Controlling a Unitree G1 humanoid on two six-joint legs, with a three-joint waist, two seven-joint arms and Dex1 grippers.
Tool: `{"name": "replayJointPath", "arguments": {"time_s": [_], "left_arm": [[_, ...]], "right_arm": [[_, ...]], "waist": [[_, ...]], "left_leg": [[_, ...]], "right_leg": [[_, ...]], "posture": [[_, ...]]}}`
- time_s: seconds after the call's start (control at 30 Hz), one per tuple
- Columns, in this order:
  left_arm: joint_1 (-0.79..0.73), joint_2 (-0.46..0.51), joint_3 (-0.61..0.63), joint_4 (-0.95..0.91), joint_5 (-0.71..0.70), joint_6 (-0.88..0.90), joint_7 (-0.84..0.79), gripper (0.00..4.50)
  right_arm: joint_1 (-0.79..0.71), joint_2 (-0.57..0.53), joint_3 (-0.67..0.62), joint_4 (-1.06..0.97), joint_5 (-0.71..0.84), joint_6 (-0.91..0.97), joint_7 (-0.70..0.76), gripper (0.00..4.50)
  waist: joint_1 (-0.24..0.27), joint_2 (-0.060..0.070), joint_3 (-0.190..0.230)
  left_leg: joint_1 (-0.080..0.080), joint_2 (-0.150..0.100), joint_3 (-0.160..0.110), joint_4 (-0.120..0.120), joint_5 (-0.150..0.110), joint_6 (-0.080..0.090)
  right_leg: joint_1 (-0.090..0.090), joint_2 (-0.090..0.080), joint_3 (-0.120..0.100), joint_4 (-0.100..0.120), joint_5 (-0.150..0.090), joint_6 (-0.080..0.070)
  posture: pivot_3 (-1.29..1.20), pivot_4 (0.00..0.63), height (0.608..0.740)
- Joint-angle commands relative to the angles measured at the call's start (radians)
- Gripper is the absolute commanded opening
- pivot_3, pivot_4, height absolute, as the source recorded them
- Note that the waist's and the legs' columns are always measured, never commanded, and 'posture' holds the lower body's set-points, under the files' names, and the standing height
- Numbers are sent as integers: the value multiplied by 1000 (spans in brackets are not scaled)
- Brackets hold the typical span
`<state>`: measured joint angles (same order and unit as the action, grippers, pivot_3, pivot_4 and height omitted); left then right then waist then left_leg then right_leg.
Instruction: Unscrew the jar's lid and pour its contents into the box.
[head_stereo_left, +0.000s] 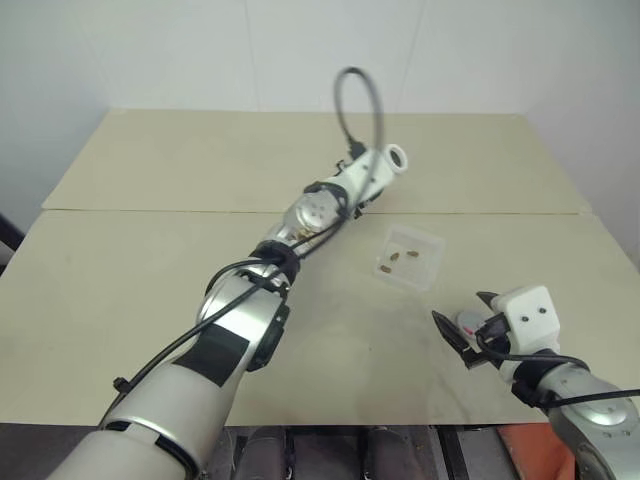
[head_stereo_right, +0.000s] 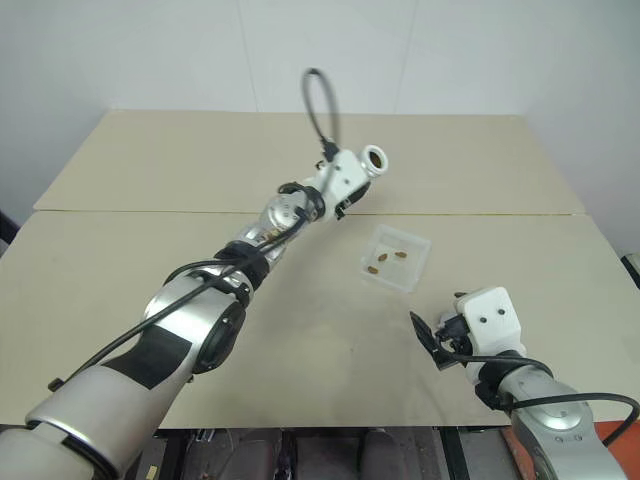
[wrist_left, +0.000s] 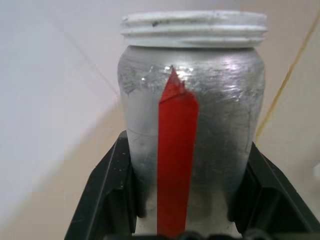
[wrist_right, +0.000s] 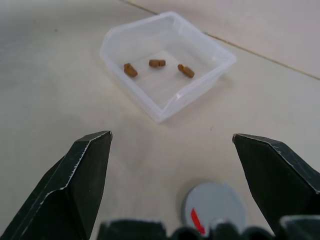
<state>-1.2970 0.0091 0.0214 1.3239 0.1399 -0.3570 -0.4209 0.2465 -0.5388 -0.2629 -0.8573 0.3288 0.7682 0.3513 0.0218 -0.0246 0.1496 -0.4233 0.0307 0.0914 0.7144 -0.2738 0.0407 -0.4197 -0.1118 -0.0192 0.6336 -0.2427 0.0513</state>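
At the near edge of the beige worktop (head_stereo_left: 150, 260), toward five o'clock in the head view, the right gripper (head_stereo_left: 463, 328) hovers with its two black fingers spread wide and nothing between them. The grey lid (wrist_right: 214, 206), a short red mark on its top, lies flat on the worktop just under that gripper, seen between the fingers in the right wrist view. Just beyond, right of centre, sits the clear box (head_stereo_left: 410, 257), apart from the lid; three small brown pieces, the contents (wrist_right: 157, 64), lie inside on its floor. Farther back, at about twelve o'clock, the left gripper (wrist_left: 192, 200) is raised above the worktop and clamps the silvery jar (wrist_left: 192, 130) by its lower sides, the red stripe facing the wrist camera. The jar's threaded mouth is uncapped and appears tipped toward the head camera; whether anything remains inside cannot be told.
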Motion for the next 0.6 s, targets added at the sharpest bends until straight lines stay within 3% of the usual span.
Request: {"name": "replayJointPath", "arguments": {"time_s": [0.03,0.13,0.3,0.43,0.6], "left_arm": [[79,1,108,-202,-188,45,-134,1986],[290,-4,111,-572,-272,209,-132,1986],[651,3,35,-1135,-205,397,26,1986],[819,24,-17,-1249,-114,363,116,1986],[880,61,-55,-1154,-55,257,165,1986]], "right_arm": [[-14,-27,11,11,1,-23,34,4474],[-49,-37,20,49,10,-27,56,4474],[-112,-47,46,113,4,-34,75,4474],[-152,-55,84,155,5,-48,105,4474],[-208,-73,99,215,-6,-65,129,4474]], "waist": [[-3,0,0],[-11,1,0],[-21,1,-1],[-8,1,-2],[-4,2,-3]], "left_leg": [[0,0,0,0,0,0],[1,0,-3,0,0,0],[3,1,-3,0,1,-1],[5,0,-3,0,0,0],[17,0,-4,-1,-6,9]], "right_leg": [[0,0,0,1,0,0],[0,0,3,3,0,0],[-1,0,6,7,0,0],[2,0,6,7,0,0],[17,0,4,-4,0,0]], "posture": [[0,150,740],[0,150,740],[0,150,740],[0,150,740],[0,150,740]]}}
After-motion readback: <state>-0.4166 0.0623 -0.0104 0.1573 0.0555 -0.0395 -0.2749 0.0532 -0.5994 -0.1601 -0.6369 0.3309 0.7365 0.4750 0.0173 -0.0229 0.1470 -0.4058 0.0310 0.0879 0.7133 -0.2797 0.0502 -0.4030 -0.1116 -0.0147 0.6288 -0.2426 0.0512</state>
